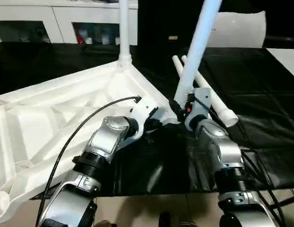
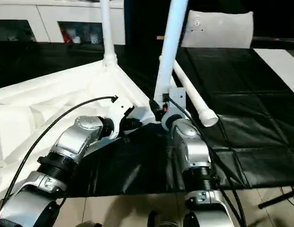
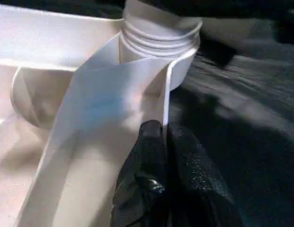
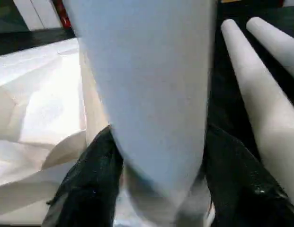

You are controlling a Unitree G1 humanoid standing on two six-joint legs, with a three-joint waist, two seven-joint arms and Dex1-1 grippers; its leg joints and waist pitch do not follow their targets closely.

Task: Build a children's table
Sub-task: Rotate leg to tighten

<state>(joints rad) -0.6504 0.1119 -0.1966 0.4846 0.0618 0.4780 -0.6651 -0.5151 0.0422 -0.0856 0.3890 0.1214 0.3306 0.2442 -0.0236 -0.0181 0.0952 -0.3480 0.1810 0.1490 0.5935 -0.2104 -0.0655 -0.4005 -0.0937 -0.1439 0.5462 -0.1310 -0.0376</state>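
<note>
The children's table top (image 1: pixel 52 118) lies upside down on the black mat, ribs facing up. One white leg (image 1: pixel 123 28) stands upright in its far corner socket. My right gripper (image 1: pixel 181 108) is shut on a second leg (image 1: pixel 199 42), which leans slightly over the near corner; in the right wrist view the leg (image 4: pixel 151 94) sits between both black fingers (image 4: pixel 90 179). My left gripper (image 3: pixel 163 130) is pinched shut on a thin rib of the top, just below the threaded corner socket (image 3: pixel 158 38). Two loose legs (image 1: pixel 210 97) lie on the mat behind the right gripper.
The black mat (image 1: pixel 260 85) covers the work table to the right. A white cabinet with glass doors (image 1: pixel 66 23) runs along the back. A white panel (image 1: pixel 241 28) stands at the back right. Bare floor (image 1: pixel 151 208) shows at the mat's near edge.
</note>
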